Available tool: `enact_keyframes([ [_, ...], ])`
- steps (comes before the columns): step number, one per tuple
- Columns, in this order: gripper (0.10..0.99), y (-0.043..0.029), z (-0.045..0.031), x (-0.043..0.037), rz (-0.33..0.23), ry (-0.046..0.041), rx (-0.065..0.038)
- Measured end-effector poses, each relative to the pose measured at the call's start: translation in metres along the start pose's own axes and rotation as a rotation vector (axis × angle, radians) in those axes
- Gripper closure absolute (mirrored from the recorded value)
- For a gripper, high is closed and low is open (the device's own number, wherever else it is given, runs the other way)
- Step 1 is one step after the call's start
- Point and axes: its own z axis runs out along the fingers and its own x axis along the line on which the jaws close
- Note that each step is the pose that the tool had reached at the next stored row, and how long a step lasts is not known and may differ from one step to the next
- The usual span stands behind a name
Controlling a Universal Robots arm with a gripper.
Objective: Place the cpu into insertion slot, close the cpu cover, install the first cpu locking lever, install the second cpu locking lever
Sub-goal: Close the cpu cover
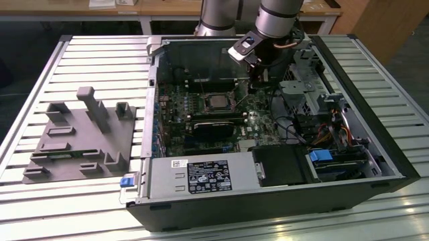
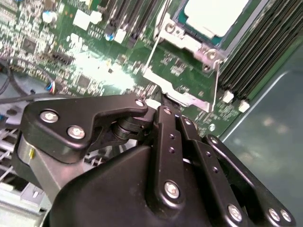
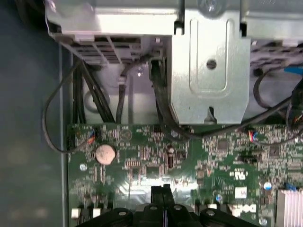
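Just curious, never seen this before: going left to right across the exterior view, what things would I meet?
Grey plastic stand, small blue clip, silver chip, blue drive handle.

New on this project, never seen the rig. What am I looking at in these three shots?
One robot arm with a two-fingered hand works inside an open computer case lying on a slatted metal table. The exterior view comes from a camera off the arm; both wrist views come from cameras riding on the arm, looking past the hand. The hand is shut close to the green circuit board; I cannot see anything in it. In the second wrist view the silver cpu lies on the board with the metal cpu cover open beside it. A grey moulded tray sits beside the case, on the exterior view's left.
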Motion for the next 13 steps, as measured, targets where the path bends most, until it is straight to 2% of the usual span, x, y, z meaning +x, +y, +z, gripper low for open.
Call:
enact_keyframes([
  [1,0.984,0.0,0.0,0.0,0.0,-0.0001,0.003],
  [6,0.984,0.0,0.0,0.0,0.0,-0.0002,0.007],
  [13,0.984,-0.005,0.0004,-0.0001,0.0,0.0,0.005],
])
